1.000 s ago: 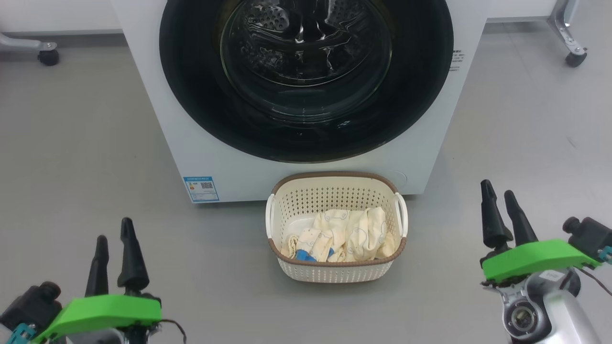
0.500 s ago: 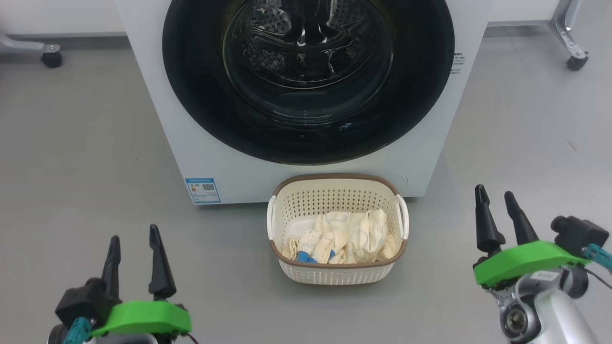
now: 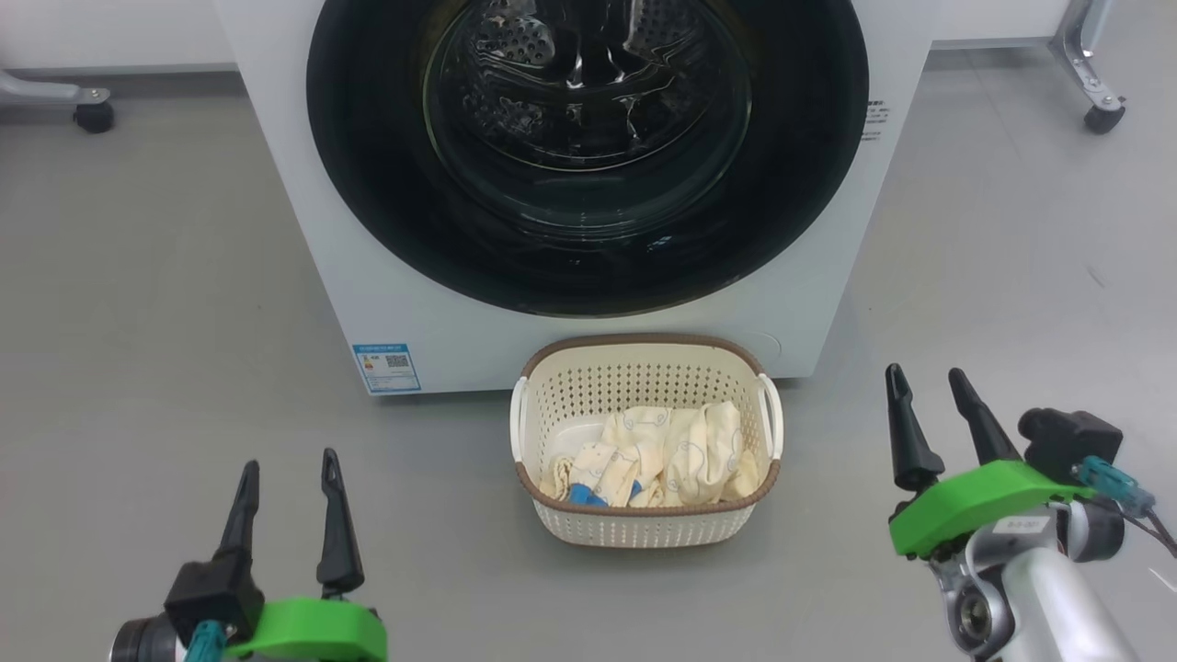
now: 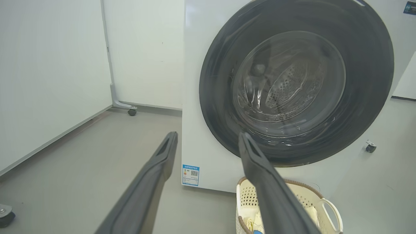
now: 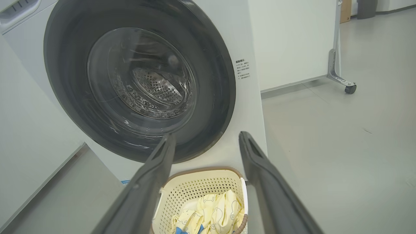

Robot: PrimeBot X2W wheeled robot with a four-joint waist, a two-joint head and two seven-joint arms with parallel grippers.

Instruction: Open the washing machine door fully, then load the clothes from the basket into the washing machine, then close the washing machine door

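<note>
the left gripper (image 3: 289, 460) is hanging low at the left of the head view, its two dark fingers (image 3: 338, 524) spread wide and gripping nothing. the right gripper (image 3: 924, 370) is hovering at the lower right, its fingers parted just the same and empty, with a green bracket (image 3: 975, 501) sitting behind them. both are pointing toward the washing machine (image 3: 386, 303) and both are hanging well apart from it, over bare grey floor (image 3: 138, 322).

between the two grippers the basket (image 3: 644, 529) is standing on the floor, just in front of the machine and right under the lower edge of the door (image 3: 368, 184). the clothes (image 3: 671, 450) are lying bunched in the bottom of the basket, toward its near side, with a bit of blue showing at the left.

the door is sitting shut against the white front, its black rim ringing the glass, and the steel drum is showing through it. a blue label (image 3: 386, 366) is sticking to the machine's lower left corner, beside the basket.

in the left wrist view the left gripper (image 4: 208, 135) is framing that label (image 4: 190, 175), and one finger is crossing the basket (image 4: 248, 198). in the right wrist view the right gripper (image 5: 208, 135) is framing the basket (image 5: 201, 187) and the clothes (image 5: 214, 211).

farther out, a small wheel (image 3: 92, 117) is resting on the floor at the far left, and another wheel (image 3: 1099, 118) at the far right.
</note>
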